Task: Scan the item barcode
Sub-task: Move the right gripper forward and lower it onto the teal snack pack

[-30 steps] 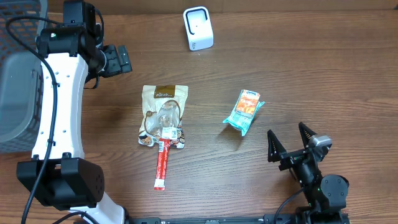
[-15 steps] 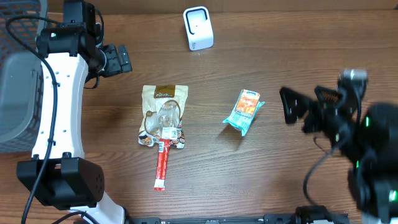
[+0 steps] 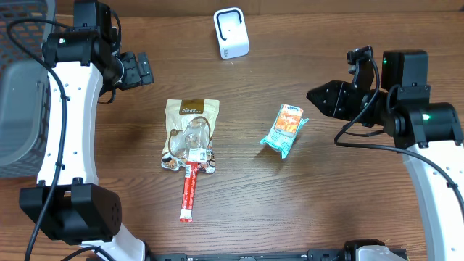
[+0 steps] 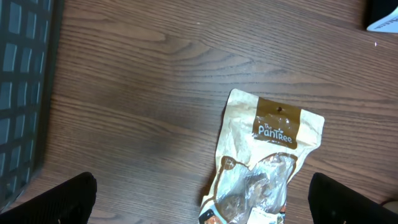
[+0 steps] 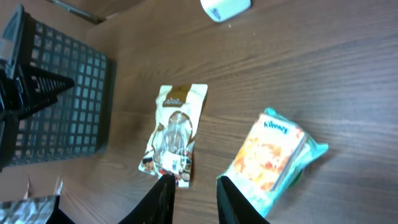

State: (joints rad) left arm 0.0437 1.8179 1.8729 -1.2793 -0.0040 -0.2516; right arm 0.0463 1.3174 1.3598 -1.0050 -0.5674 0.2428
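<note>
Three items lie on the wooden table: a beige snack bag (image 3: 190,135), a red stick packet (image 3: 189,192) partly on top of the bag's near end, and a teal and orange packet (image 3: 284,128). The white barcode scanner (image 3: 231,32) stands at the back. My right gripper (image 3: 317,96) hovers just right of the teal packet (image 5: 273,158), fingers (image 5: 163,199) close together with a narrow gap and nothing between them. My left gripper (image 3: 138,70) hangs wide open above the table at the back left, holding nothing. Its wrist view looks down on the beige bag (image 4: 264,162).
A dark mesh basket (image 3: 22,94) stands at the left edge, seen also as the black basket (image 5: 59,99) in the right wrist view. The left arm's white links rise along the left side.
The right arm has swung up from the front edge to the right of the teal packet, and its jaws have narrowed. The left arm and the items have not moved.
</note>
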